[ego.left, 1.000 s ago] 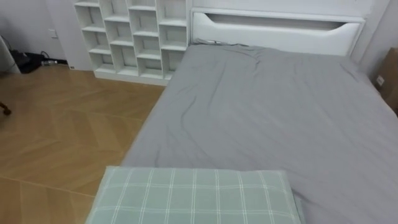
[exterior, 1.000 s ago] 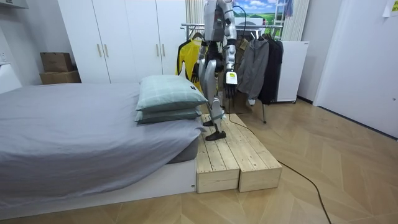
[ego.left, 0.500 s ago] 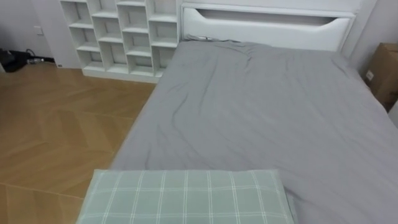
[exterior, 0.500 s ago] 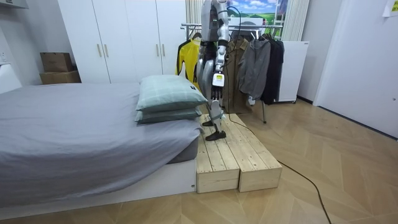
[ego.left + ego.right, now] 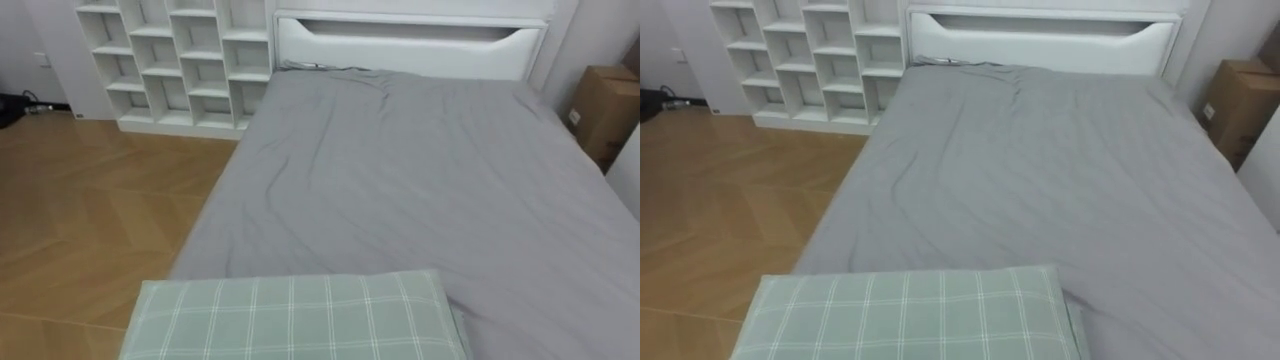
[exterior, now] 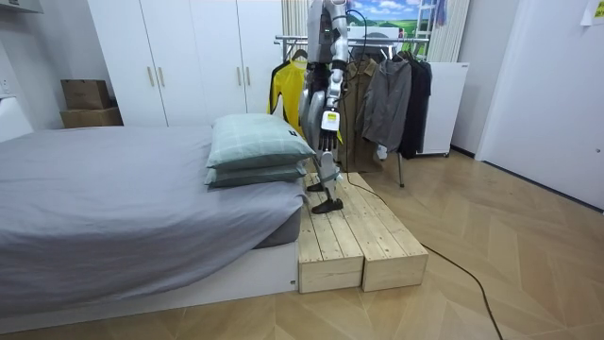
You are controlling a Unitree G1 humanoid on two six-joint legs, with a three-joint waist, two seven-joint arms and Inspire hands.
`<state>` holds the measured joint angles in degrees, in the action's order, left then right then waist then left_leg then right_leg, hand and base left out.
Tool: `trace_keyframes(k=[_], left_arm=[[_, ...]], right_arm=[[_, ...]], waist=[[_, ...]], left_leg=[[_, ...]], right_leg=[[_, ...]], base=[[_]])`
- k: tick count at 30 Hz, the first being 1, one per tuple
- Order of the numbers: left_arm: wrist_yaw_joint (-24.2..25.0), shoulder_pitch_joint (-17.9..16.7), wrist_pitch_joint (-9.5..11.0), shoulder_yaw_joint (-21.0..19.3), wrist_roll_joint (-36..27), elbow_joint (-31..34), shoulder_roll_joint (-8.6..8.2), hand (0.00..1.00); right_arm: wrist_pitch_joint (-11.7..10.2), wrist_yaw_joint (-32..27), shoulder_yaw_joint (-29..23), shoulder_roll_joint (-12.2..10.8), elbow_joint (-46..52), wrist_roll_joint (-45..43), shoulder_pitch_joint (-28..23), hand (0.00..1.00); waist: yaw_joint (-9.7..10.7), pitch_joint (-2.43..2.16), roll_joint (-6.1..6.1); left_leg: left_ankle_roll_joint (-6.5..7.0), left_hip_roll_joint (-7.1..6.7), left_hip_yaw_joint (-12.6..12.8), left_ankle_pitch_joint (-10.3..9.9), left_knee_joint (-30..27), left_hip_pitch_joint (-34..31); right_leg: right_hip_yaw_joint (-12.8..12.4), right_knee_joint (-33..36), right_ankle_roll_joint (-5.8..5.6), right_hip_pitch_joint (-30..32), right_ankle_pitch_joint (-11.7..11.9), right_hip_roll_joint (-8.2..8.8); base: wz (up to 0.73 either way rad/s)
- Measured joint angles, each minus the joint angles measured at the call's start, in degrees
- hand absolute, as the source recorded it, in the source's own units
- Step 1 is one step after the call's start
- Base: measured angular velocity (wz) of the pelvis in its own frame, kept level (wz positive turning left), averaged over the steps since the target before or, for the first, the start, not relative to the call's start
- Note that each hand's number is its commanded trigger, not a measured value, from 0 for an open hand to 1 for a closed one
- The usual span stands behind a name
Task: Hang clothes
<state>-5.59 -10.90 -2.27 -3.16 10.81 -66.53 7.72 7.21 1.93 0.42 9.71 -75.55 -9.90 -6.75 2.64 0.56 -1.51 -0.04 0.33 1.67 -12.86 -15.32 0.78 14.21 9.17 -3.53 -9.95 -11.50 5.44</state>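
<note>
In the room view I stand on a low wooden platform at the pillow end of the bed, facing along the bed. Behind me is a clothes rack with a yellow garment, a grey jacket and dark clothes hanging on it. My left hand hangs at my side, next to the pillows; nothing shows in it. In the eye views a grey sheet lies smooth over the bed, with no garment on it.
A green checked pillow lies just below me, stacked on another pillow. White cube shelves stand left of the white headboard. A cardboard box sits at the right. White wardrobes line the far wall.
The eye view has swung to my right: shelves and bed slid leftward and the cardboard box came in. In the room view my left arm moved in from the room view's right to my side.
</note>
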Motion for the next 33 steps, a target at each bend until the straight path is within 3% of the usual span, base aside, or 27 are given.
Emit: trace_keyframes(k=[4,12,33], left_arm=[[0.06,0.00,0.00,0.08,-0.01,-0.01,-0.01,0.00],[0.03,-0.01,-0.40,1.17,0.05,0.02,0.01,0.00],[0.07,0.10,-1.57,1.33,0.06,0.11,0.02,0.00]], right_arm=[[0.34,-0.16,0.00,0.00,0.00,0.02,0.13,0.00],[1.02,-0.54,0.03,-0.15,-0.04,0.39,-0.03,0.00],[2.94,0.04,0.02,-0.82,-0.04,0.26,-0.05,0.00]], waist=[[0.01,0.03,0.07],[0.20,-0.41,0.31],[0.29,-0.33,0.10]], left_leg=[[0.00,0.07,0.00,0.00,-0.08,-0.07],[0.00,0.07,0.05,0.01,-0.08,-0.43],[0.00,0.07,0.07,0.01,-0.07,-0.42]], right_leg=[[0.02,0.57,0.00,0.08,0.00,0.00],[0.11,0.67,0.00,0.83,0.00,0.01],[0.00,0.64,-0.01,0.86,-0.01,0.00]], base=[[0.00],[0.00],[0.00]])
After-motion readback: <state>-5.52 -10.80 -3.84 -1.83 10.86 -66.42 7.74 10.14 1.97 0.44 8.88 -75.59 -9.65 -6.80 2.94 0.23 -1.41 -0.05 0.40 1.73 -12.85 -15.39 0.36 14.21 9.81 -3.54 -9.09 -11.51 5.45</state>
